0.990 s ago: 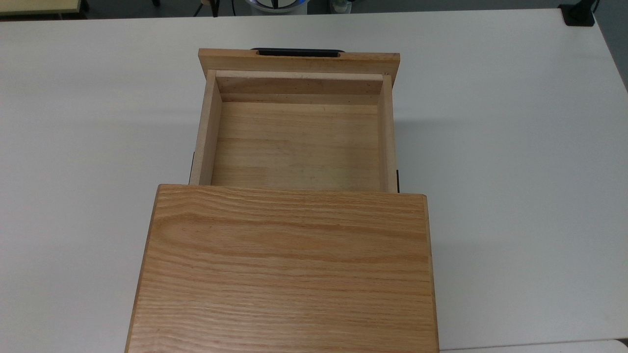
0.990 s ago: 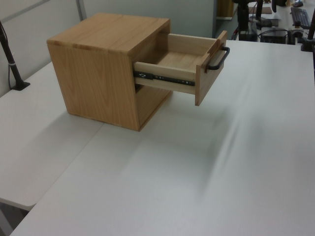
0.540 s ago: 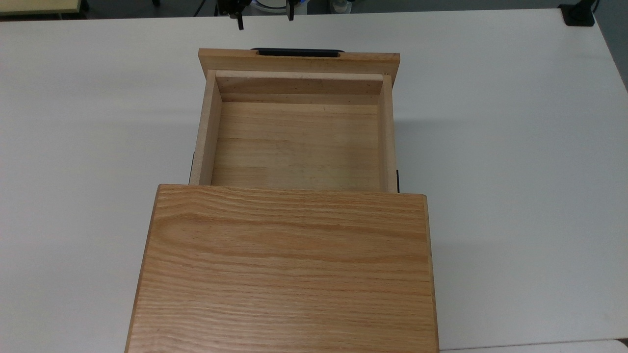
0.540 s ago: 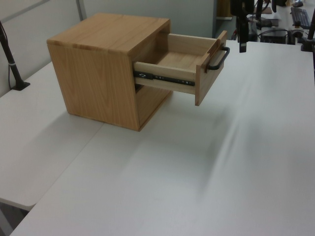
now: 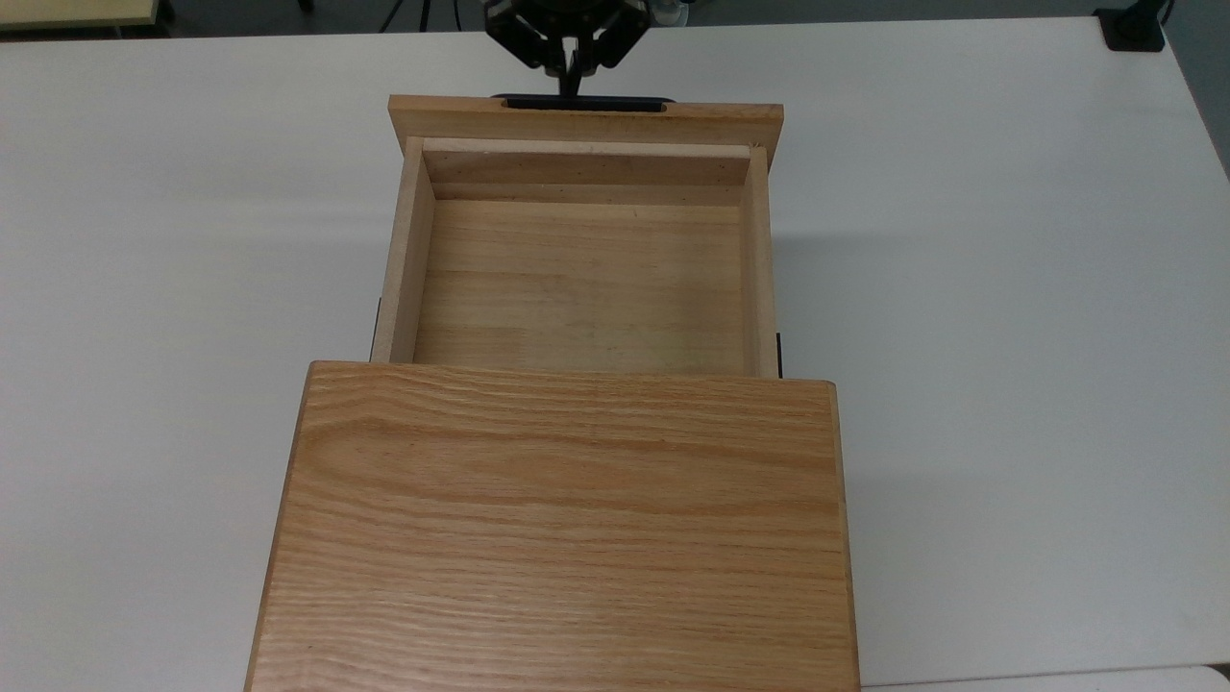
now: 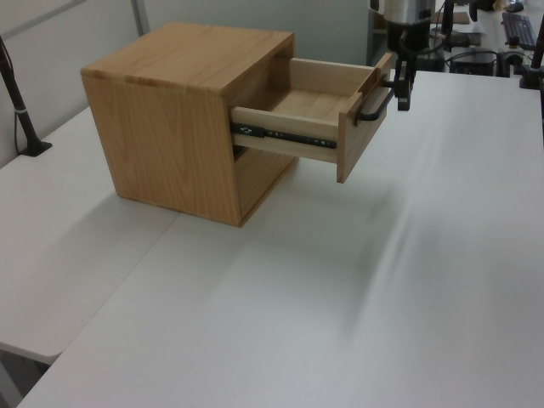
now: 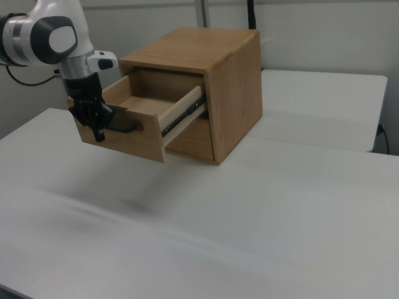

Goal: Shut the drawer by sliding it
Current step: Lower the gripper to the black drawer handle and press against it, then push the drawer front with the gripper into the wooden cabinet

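Pale wood lines the drawer (image 5: pixel 581 279), which hangs pulled far out of the oak cabinet (image 5: pixel 562 529) on its side rails, empty, its front panel facing the arm. Right at the black bar handle (image 5: pixel 581 102) sits the pincer (image 5: pixel 572 82), fingers brought together rather than spread, grasping nothing; I judge it is placed there to push the panel inward. Around it all lies the white counter (image 5: pixel 1009 288).

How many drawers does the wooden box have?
1. The drawer is pulled out from the upper part of the cabinet, empty inside. Below it the cabinet looks open, with no second drawer to be seen.
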Controlling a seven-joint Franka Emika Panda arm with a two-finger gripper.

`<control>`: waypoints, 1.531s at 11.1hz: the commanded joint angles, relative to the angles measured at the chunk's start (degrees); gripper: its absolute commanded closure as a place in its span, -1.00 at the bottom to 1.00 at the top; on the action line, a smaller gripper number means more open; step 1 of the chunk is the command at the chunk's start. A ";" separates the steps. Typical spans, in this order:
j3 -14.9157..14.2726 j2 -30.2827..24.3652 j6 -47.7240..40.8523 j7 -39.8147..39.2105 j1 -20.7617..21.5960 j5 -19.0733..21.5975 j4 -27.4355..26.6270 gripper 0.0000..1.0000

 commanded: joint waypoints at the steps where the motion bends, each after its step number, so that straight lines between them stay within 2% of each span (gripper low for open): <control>1: -0.43 -1.24 6.59 8.48 0.22 4.25 -1.97 1.00; 5: -0.43 2.09 15.29 21.41 -0.22 3.65 -0.22 1.00; 7: -0.43 4.11 18.46 22.92 -0.39 2.94 2.41 1.00; 8: -0.43 5.86 20.04 22.93 -0.39 1.02 3.81 1.00; 10: -0.43 11.30 22.95 23.01 -0.30 -2.06 8.81 1.00; 13: -1.22 18.61 25.23 26.25 -0.57 -2.77 16.20 1.00; 17: -1.49 22.93 32.43 31.44 -0.48 -5.66 19.03 1.00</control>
